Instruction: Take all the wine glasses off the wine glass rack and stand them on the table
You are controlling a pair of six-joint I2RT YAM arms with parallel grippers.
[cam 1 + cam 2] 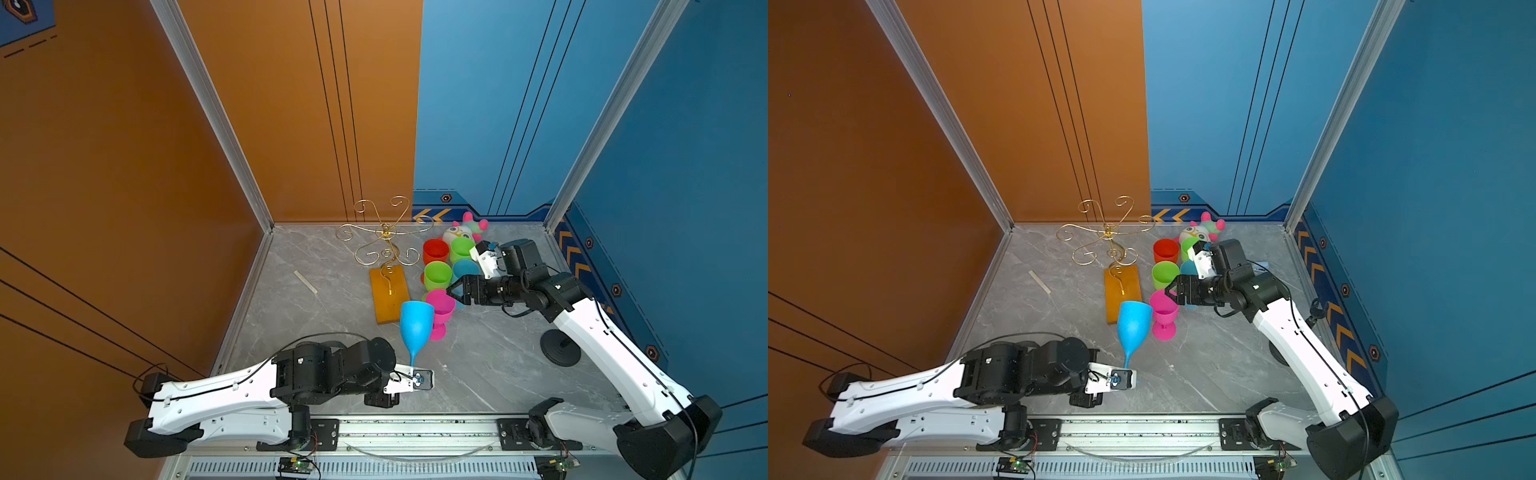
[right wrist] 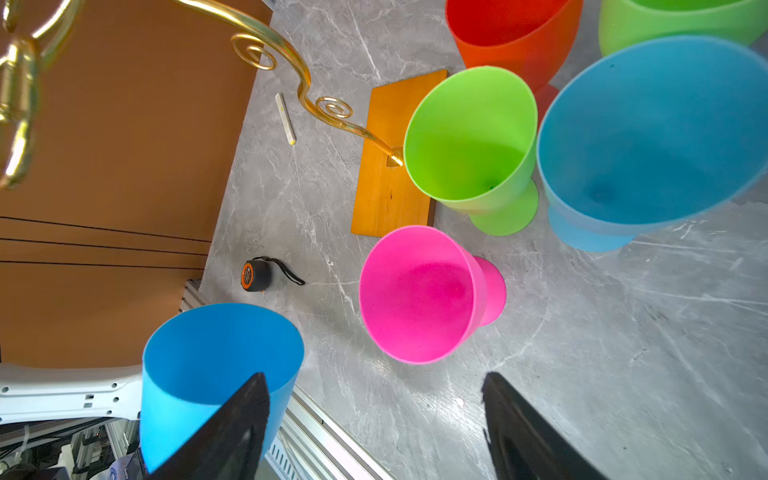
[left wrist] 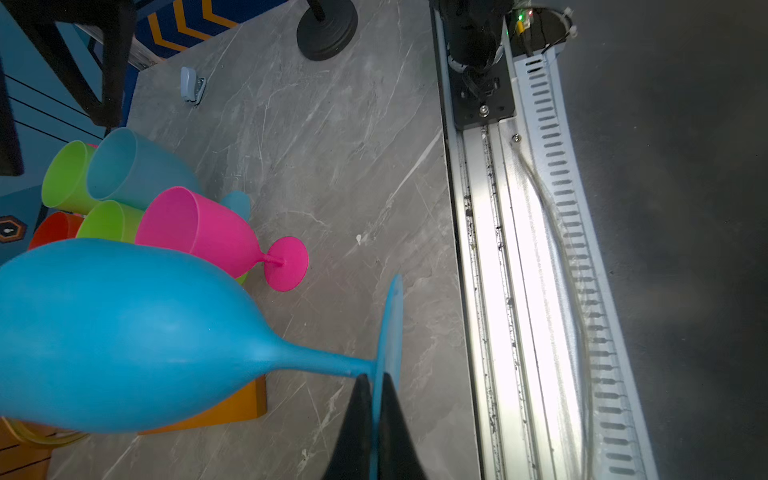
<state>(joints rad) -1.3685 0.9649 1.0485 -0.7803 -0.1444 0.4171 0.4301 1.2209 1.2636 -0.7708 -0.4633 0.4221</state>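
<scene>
**Blue glass clear of the rack, not yet set down**

Along the bottom of both top views runs the metal rail (image 1: 415, 432). Just above it, low centre, the left fingers (image 3: 355, 419) pinch the foot of the blue wine glass (image 1: 415, 324), which is held bowl up. The foot is well above the grey marbled table (image 1: 478, 365). Just right of it stands a pink glass (image 1: 441, 305), with the right fingers (image 2: 245, 419) spread wide and empty above it. Beyond, a green glass (image 1: 437, 275) and three more cluster together. Left of them the wine glass rack (image 1: 387, 297) is bare on every arm, so the lifting seems done, and setting down and letting go look to remain. Across the top, an orange wall (image 1: 124, 166) meets a blue wall (image 1: 498, 104).
</scene>
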